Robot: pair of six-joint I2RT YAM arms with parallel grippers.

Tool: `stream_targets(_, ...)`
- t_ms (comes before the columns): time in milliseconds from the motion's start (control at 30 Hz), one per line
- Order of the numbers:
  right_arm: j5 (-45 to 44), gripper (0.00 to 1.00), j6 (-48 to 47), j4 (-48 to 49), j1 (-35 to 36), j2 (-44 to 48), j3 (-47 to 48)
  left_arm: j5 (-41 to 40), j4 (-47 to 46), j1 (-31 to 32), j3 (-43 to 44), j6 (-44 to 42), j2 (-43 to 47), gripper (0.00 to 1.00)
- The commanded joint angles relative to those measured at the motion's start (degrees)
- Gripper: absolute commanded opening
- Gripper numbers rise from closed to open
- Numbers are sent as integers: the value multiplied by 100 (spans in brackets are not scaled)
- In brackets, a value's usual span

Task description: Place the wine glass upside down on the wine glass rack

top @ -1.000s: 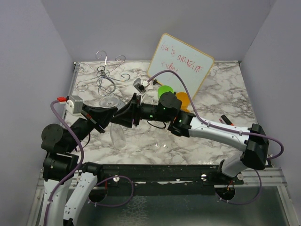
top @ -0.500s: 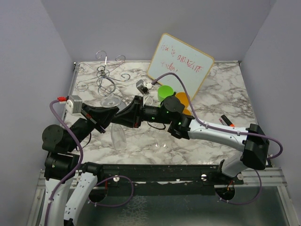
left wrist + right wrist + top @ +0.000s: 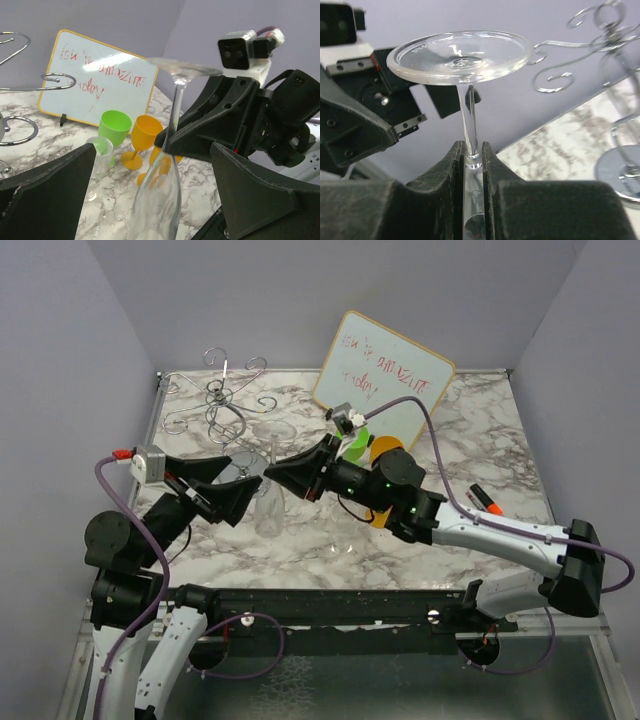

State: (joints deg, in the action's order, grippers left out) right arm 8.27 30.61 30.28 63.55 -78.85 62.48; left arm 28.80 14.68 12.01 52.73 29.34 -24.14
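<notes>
- Wine glass (image 3: 268, 512) is held upside down above the table, foot uppermost and bowl lowest, at about 5 o'clock from the wine glass rack (image 3: 222, 400) and well apart from it.
- Its stem is pinched just above the bowl by the right gripper (image 3: 472, 152).
- The left gripper (image 3: 235, 495) is spread wide at 9 o'clock of the glass; its fingers (image 3: 55, 195) are seen either side of the bowl, not touching it.
- Compared with one second ago, the glass is lifted and stood upright instead of slanting low between the arms, the left gripper is opened, and the right arm is swung toward 3 o'clock.
- The rack, the whiteboard (image 3: 385, 380) and the marker (image 3: 484, 500) are found unmoved.
- The table (image 3: 470, 430) is topped in white marble veined with grey.
- The whiteboard, written on in red, is propped at 12 o'clock, with a green cup (image 3: 352, 445) and an orange cup (image 3: 387, 448) set before it; the marker is laid at 3 o'clock.
- Three sides are closed in by plain lilac-grey walls (image 3: 300, 300).
</notes>
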Motion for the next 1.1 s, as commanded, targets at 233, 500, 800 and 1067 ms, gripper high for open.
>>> stream_targets(233, -3163, 0, -2046, -1341, -230, 168, 773, -2059, 1379, -9, 1699, -198, -650, 99)
stream_targets(500, -2364, 0, -2130, -1282, -1310, -596, 1267, -2425, 1398, -15, 2342, -289, -1000, 99)
stream_targets(800, -1188, 1, -2410, -877, -2032, -1888, 2218, -2791, 1393, -15, 2211, -182, -1015, 99)
stream_targets(1067, 47, 1, -2496, -852, -2317, -2963, 3280, -2688, 1353, -14, 2172, -133, -1274, 99)
